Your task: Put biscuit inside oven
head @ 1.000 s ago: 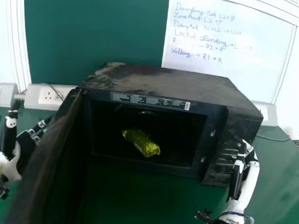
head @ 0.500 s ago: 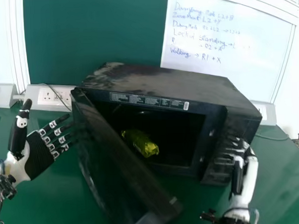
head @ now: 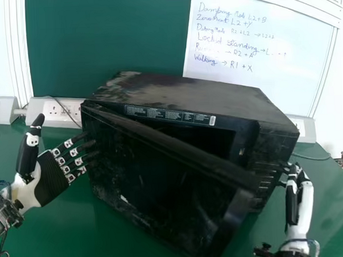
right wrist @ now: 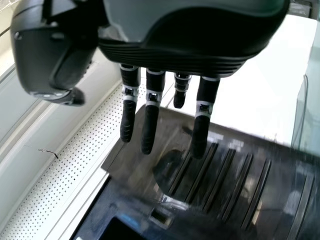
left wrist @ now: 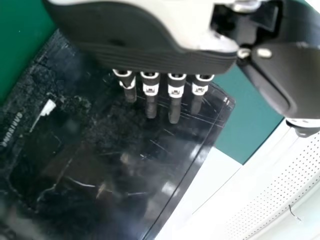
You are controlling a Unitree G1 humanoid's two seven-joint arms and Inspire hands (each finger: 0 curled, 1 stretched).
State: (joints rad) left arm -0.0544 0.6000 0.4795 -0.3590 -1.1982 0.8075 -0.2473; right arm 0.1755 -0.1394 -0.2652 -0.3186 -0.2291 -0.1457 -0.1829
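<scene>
The black oven [head: 193, 96] stands on the green table, its door [head: 156, 174] swung most of the way across the front, with a gap at its right side. The biscuit is hidden behind the door. My left hand [head: 51, 176] is at the door's left side, fingers straight and their tips by its outer face; in the left wrist view the hand [left wrist: 175, 90] has its fingertips over the door [left wrist: 115, 165]. My right hand [head: 297, 197] is beside the oven's right side; in the right wrist view the hand [right wrist: 150, 115] has straight fingers near the oven's slotted side [right wrist: 220, 180].
Wall sockets [head: 57, 112] sit behind the oven at the left, with a cable running to them. A whiteboard [head: 259, 56] and a green board [head: 105, 40] are behind. The green table [head: 328, 201] extends to the right.
The oven door has swung from wide open at the left toward the oven front, covering the yellow-green biscuit packet. My left hand has moved right and its fingers came into view; my right hand shifted slightly right.
</scene>
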